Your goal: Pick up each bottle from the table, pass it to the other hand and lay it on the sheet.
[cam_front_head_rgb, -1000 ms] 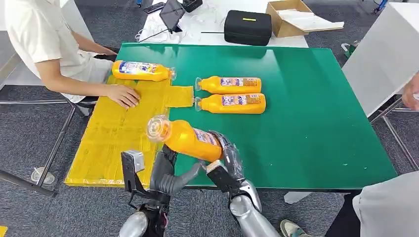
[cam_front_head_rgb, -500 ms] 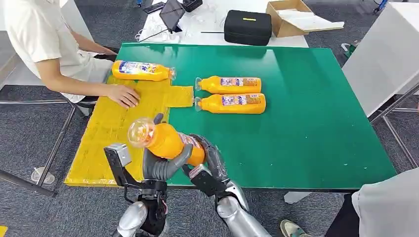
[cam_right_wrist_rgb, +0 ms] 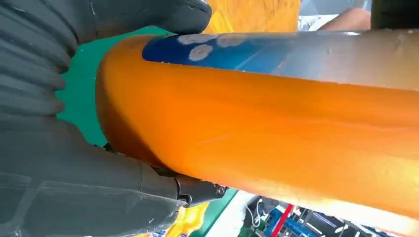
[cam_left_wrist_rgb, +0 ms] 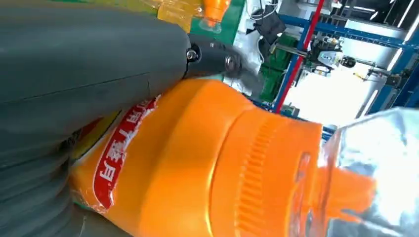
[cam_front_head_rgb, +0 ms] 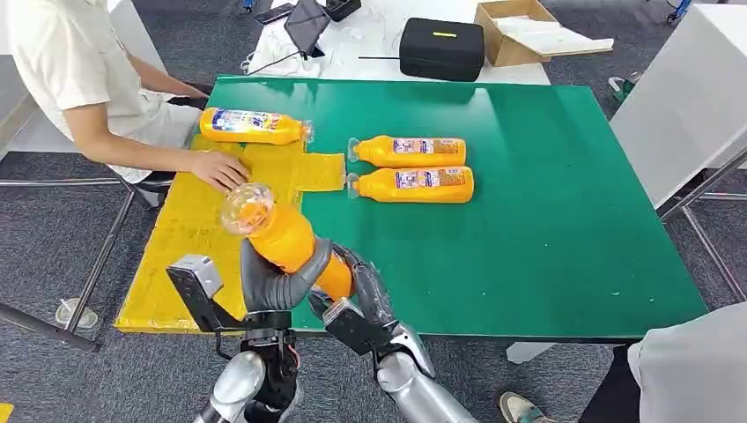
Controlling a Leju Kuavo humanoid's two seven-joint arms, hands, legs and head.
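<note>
Bottles number 4 in what we see: 1 held bottle (cam_front_head_rgb: pixel 286 240) is up in the air over the near edge of the green tabletop (cam_front_head_rgb: pixel 564 220), tilted with its clear cap toward the far left, above the boundary between the green surface and the yellow sheet (cam_front_head_rgb: pixel 198 242). We see the left robot hand (cam_front_head_rgb: pixel 273 286) wrapped around the middle of this bottle from below, fingers curled onto its orange body, and the right robot hand (cam_front_head_rgb: pixel 361 291) closed on its base end, so both robot hands grip the same bottle at once. In the left wrist view the held bottle (cam_left_wrist_rgb: pixel 207 163) shows its red-and-white label and ribbed orange collar under a clear cap, with the thick grey thumb of the left robot hand (cam_left_wrist_rgb: pixel 89 74) lying across it. In the right wrist view the held bottle (cam_right_wrist_rgb: pixel 276 123) shows a blue label patch, and the right robot hand (cam_right_wrist_rgb: pixel 59 148) clasps its rounded end. A second bottle (cam_front_head_rgb: pixel 255 125) lies on its side at the far edge of the sheet, near the far left corner of the tabletop. 2 more bottles (cam_front_head_rgb: pixel 410 167) lie side by side on the green surface just beside the sheet, caps toward it. A person's hand (cam_front_head_rgb: pixel 220 169) rests flat on the sheet.
</note>
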